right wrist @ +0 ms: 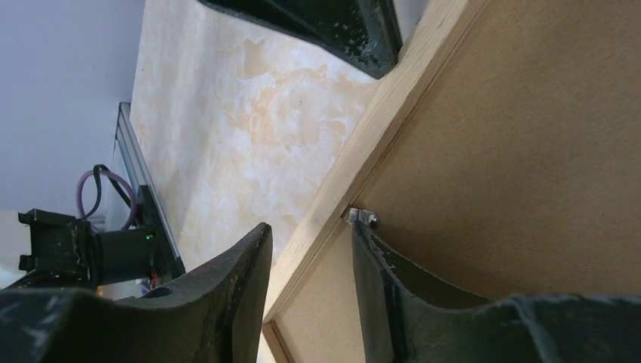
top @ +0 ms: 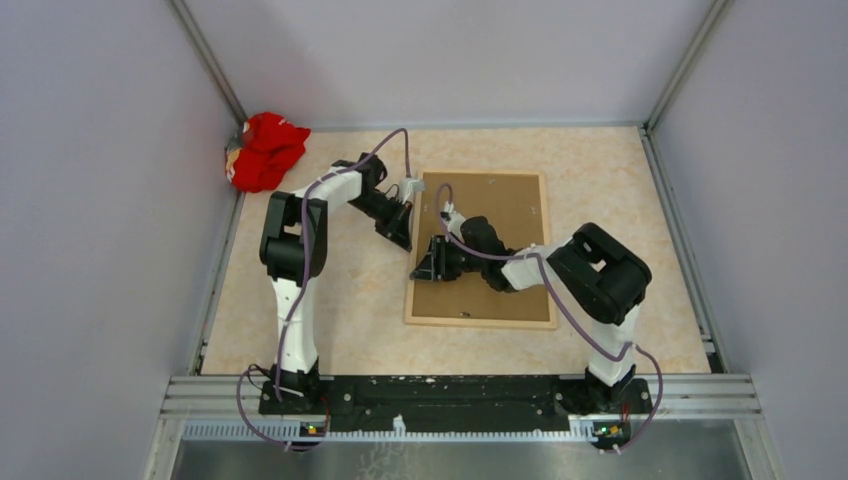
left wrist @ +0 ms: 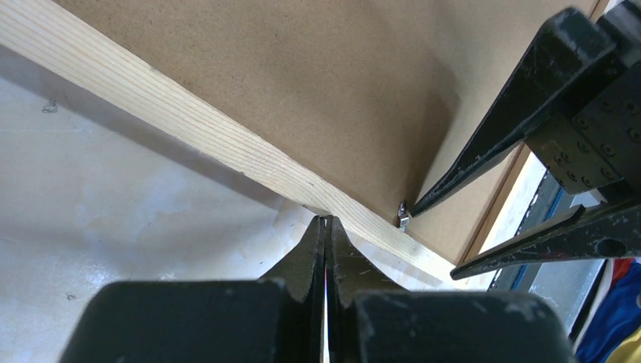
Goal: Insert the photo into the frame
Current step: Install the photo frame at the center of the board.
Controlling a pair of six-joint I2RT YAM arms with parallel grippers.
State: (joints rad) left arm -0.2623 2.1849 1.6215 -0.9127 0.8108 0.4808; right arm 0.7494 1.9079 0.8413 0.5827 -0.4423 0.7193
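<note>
Right now my right gripper (right wrist: pixel 308 231) stands open astride the left rail of the frame (top: pixel 480 322), inner finger beside the metal tab (right wrist: pixel 363 218). My left gripper (left wrist: pixel 326 221), pinched shut on nothing, sits at that rail's outer edge. The frame lies flat on the table (top: pixel 340 300), its long axis running away from me; the photo is hidden.

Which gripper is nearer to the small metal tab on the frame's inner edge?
Right. The right gripper straddles the frame rail, open, one of its fingers at the metal tab. The left gripper is shut outside the rail, farther off.
</note>
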